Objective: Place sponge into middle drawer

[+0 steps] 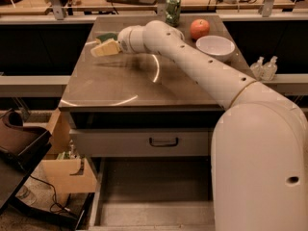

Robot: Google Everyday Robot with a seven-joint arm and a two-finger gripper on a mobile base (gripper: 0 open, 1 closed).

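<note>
We log a smooth cream-white tubular arm [202,66], dark holes along it; pincer [113,46] at the counter's [120,88] far left.

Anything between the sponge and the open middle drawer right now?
No loose object visible. The sponge is at the gripper, over the far-left part of the countertop, so that top and the closed drawer front beneath block a straight drop; it must clear the front edge first. The visible floor of the middle drawer is bare.

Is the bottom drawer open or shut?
I can't tell: the drawer pulled out, its grey floor showing, is the middle one; the bottom one is out of view. The claw is up over the counter, by the sponge.
</note>
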